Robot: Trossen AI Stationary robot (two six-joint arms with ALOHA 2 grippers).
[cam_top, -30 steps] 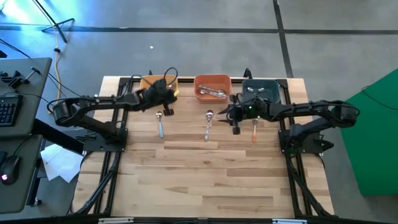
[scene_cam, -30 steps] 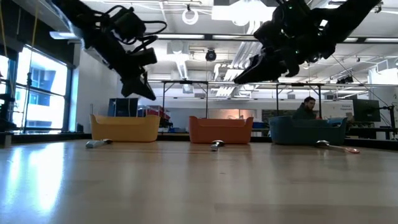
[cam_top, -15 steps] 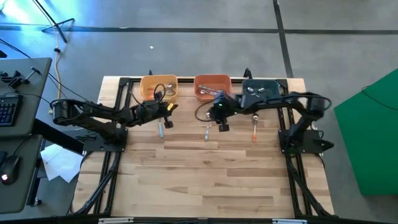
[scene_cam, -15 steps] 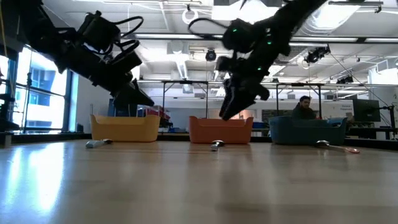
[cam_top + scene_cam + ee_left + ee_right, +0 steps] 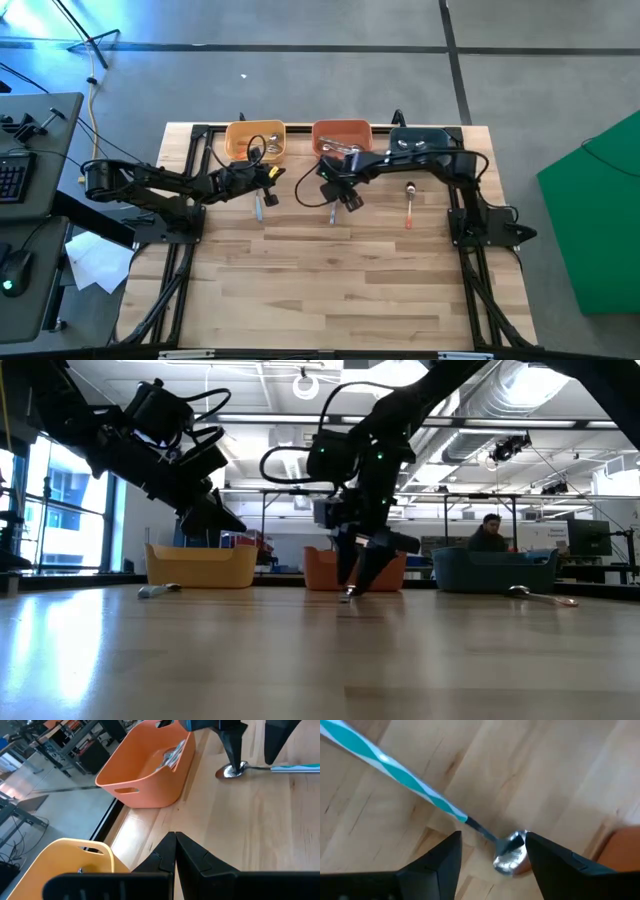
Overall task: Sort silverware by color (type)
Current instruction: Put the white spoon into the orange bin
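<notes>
Since a second ago my right gripper (image 5: pixel 492 851) dropped over the blue-handled spoon (image 5: pixel 420 790).
Fingers spread wide astride it; my left gripper (image 5: pixel 175 851) is pinched closed (near the yellow bin (image 5: pixel 254 139)).

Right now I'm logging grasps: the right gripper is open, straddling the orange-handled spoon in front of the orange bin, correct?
Not quite: the spoon between the open right gripper fingers has a light blue striped handle, as the right wrist view shows. It does lie before the orange bin.

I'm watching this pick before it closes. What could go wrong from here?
The right gripper stands open astride the neck of the blue-handled spoon, close to its bowl; a grasp so far from the handle's middle may let it tilt or slip. The orange bin sits close behind, so the jaws could bump it. The left gripper, shut, hovers near the yellow bin.
</notes>
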